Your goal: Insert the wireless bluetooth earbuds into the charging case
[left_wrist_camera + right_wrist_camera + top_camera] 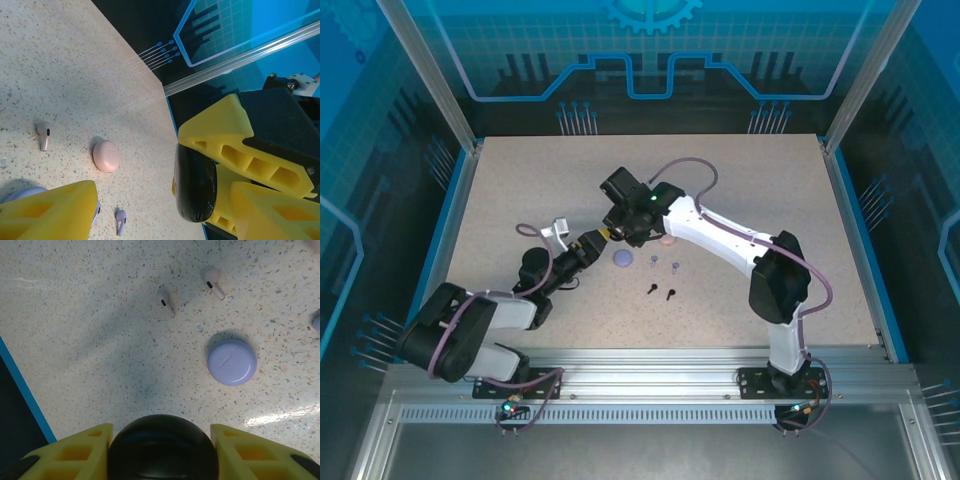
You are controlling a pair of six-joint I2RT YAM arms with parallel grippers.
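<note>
Black case (pixel 162 447) is clamped between the right fingers (pixel 75 450); the left fingers (pixel 55 210) are held apart beside it. Two pale buds (pixel 166 301) (pixel 214 280) are seen near a lilac case (pixel 232 362).

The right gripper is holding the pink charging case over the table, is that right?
No. The right gripper is holding the black charging case over the table, as the right wrist view shows; the pink charging case lies on the table.
</note>
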